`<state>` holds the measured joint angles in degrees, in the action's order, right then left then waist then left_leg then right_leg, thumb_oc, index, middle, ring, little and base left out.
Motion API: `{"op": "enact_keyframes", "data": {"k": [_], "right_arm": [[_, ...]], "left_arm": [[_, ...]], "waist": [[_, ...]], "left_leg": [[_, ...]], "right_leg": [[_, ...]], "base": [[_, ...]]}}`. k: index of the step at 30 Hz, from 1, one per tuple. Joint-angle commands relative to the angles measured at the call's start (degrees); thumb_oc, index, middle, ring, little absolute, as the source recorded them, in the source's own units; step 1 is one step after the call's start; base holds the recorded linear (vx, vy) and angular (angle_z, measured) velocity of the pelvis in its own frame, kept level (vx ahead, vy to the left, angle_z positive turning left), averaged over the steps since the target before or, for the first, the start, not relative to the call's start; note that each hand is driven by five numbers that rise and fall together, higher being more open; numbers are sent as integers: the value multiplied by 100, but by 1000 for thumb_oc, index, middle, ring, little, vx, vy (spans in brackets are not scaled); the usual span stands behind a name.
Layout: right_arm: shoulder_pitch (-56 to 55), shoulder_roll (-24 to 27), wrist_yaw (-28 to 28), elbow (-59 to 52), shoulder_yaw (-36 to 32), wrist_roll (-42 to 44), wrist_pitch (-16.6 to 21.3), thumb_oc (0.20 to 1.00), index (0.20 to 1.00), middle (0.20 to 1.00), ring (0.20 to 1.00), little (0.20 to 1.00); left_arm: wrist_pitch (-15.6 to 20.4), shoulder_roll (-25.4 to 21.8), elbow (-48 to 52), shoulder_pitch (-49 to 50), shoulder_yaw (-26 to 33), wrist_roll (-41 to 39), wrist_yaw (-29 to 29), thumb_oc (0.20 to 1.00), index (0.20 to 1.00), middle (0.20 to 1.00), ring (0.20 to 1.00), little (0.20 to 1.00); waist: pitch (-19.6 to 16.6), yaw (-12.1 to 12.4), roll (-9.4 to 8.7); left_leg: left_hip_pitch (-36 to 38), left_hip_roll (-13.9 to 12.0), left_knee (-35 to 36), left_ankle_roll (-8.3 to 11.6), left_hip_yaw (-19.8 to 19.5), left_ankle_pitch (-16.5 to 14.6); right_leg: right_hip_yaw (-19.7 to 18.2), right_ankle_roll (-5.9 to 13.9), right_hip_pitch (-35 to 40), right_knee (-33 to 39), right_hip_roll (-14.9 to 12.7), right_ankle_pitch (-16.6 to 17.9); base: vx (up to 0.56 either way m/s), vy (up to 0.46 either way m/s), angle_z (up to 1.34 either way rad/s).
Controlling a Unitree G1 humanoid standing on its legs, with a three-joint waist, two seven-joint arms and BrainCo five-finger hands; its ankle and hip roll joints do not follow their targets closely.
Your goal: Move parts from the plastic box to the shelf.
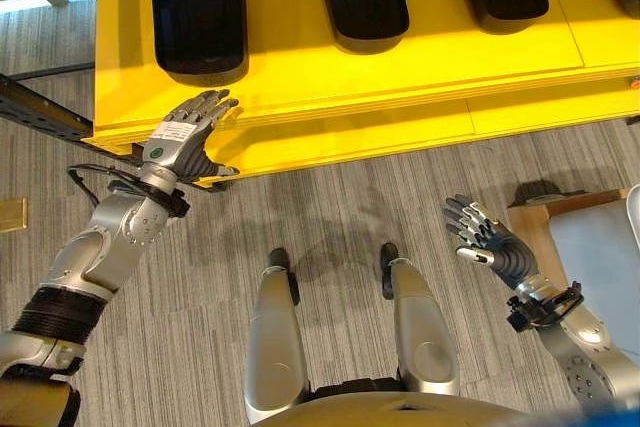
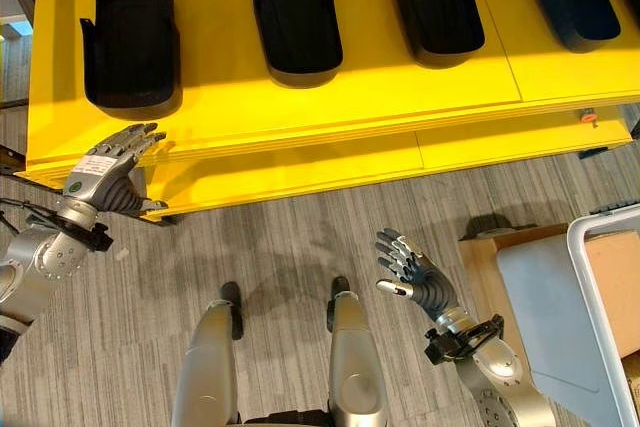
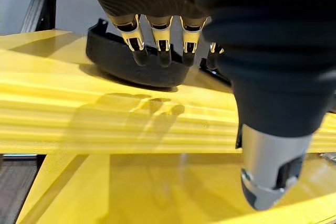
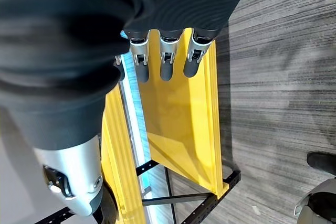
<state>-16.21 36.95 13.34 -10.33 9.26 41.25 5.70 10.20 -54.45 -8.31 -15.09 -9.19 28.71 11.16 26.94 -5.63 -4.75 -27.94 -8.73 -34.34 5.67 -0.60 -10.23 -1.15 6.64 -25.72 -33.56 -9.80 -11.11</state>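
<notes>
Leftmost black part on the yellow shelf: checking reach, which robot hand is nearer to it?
Left. The left robot hand hovers at the shelf edge just below the leftmost black part; the right robot hand hangs open over the floor, far off.

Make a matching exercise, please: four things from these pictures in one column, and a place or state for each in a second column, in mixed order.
1. left hand
2. right hand
3. black parts
4. shelf

a. yellow
b. open, over the grey floor
c. lying in a row on the shelf
d. open, at the shelf's front edge

Pairs: 1-d, 2-b, 3-c, 4-a
</notes>
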Motion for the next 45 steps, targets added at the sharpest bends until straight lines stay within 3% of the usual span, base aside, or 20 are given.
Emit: {"op": "enact_keyframes", "data": {"k": [1, 24, 45], "right_arm": [[-303, 187, 73, -314, -199, -97, 181, 1000, 1000, 1000, 1000, 1000], [-337, 270, 122, -294, -55, 38, 197, 1000, 1000, 1000, 1000, 1000], [-362, 376, 181, -288, 78, 131, 205, 1000, 1000, 1000, 1000, 1000]], "left_arm": [[41, 169, -287, -241, -96, -108, 175, 1000, 1000, 1000, 1000, 1000], [-290, 523, -2558, -1987, -1222, -494, 327, 1000, 1000, 1000, 1000, 1000], [-354, 688, -3494, -3091, -1973, -580, 303, 1000, 1000, 1000, 1000, 1000]], "waist": [[-448, -29, -18], [-484, -217, -69], [-517, -309, -96]], "left_leg": [[-122, -266, 97, -21, 113, 327], [-187, -317, -35, 6, 149, 303], [-209, -346, -100, 14, 181, 267]], "right_leg": [[-84, 140, -10, 340, -330, 593], [-148, 152, -136, 196, -304, 569], [-195, 188, -192, 138, -294, 566]], "base": [[0, 0, 0], [4, 2, -1], [0, 0, 0]]}}
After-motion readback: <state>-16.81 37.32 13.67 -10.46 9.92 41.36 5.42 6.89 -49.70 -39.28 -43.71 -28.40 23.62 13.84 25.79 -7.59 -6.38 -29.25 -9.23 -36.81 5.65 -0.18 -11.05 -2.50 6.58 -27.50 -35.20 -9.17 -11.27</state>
